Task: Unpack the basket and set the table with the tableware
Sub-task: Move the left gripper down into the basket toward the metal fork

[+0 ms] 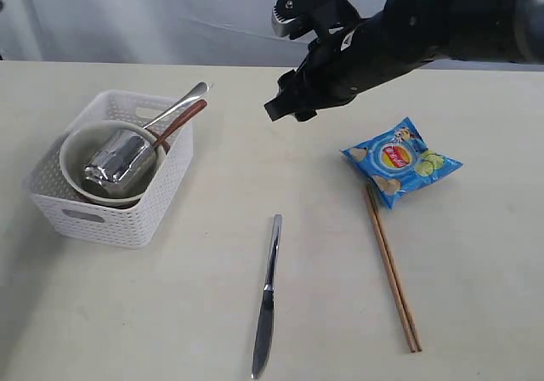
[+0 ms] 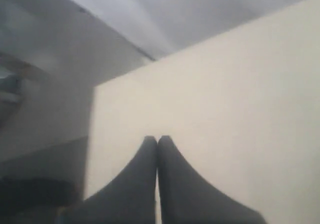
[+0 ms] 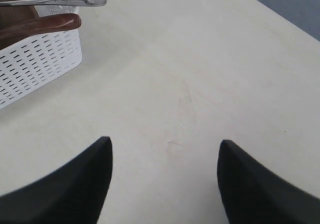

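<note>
**A:** While the right gripper (image 1: 285, 109) hangs over the middle of the table (image 1: 476, 313), towards the far edge, how do its fingers stand?

**B:** Spread wide, with nothing between them. In the right wrist view only bare tabletop shows in the gap.

**A:** And the left gripper (image 2: 157, 139)?

**B:** Its fingers are pressed together and hold nothing. It sits above bare table near an edge; I cannot tell which one.

**A:** Where is the basket (image 1: 102, 224)?

**B:** Near the left edge. The bowl (image 1: 72, 147) sits in it, and the steel cup (image 1: 119, 162) lies on its side inside the bowl. A steel handle (image 1: 183, 102) and the dark red spoon (image 1: 183, 123) lean out over the basket's far right corner.

**A:** What lies out on the table?

**B:** The knife (image 1: 268, 296) near the middle of the front edge, and the chopsticks (image 1: 391, 266) side by side towards the front right. Their far ends touch the chip bag (image 1: 401, 160).
</note>
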